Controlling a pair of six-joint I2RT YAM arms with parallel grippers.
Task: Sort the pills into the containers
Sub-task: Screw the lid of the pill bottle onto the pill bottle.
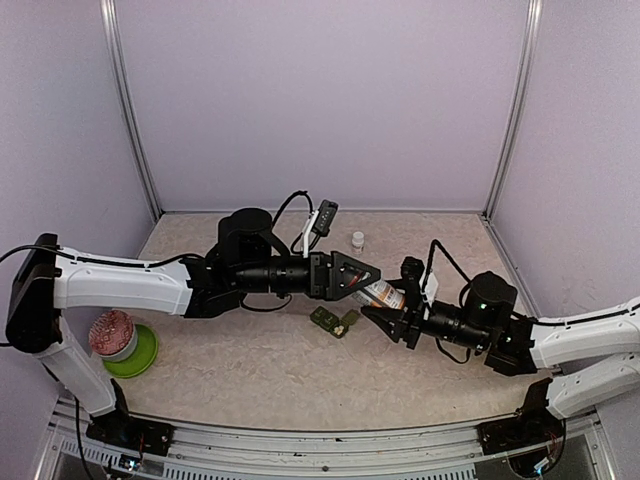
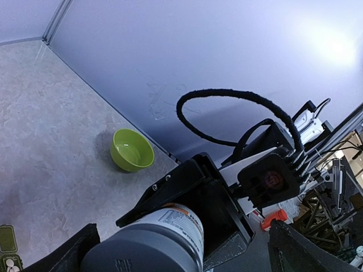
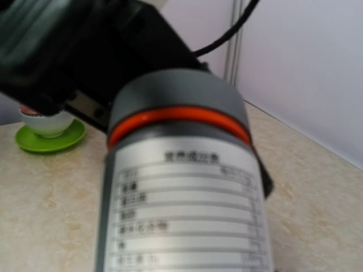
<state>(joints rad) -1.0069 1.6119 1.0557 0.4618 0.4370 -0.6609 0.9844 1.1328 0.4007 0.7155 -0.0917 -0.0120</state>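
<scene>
Two sets of fingers meet at one pill bottle (image 1: 383, 293) over the middle of the desk (image 1: 250, 380). The right fingers (image 2: 176, 187) pinch the bottle by its body and hold it on its side, up off the desk. The left fingers (image 2: 62, 258) are spread wide, one on each side of the grey cap (image 2: 142, 246), not touching it.

I think the cap has to come off next. To do that well, the left fingers should slide on straight, squeeze the cap evenly, then turn. The right fingers must hold tight so the bottle does not spin. The mouth should not tip down, or pills could spill.

The pill box (image 1: 328, 319) sits on the desk just beside the bottle, on the near side. One part is open, with a few white pills (image 2: 8, 265) in it. By the wall, a green bowl (image 2: 132, 150) looks empty. Farthest back stands a small white bottle (image 1: 358, 239), too small to see inside.
</scene>
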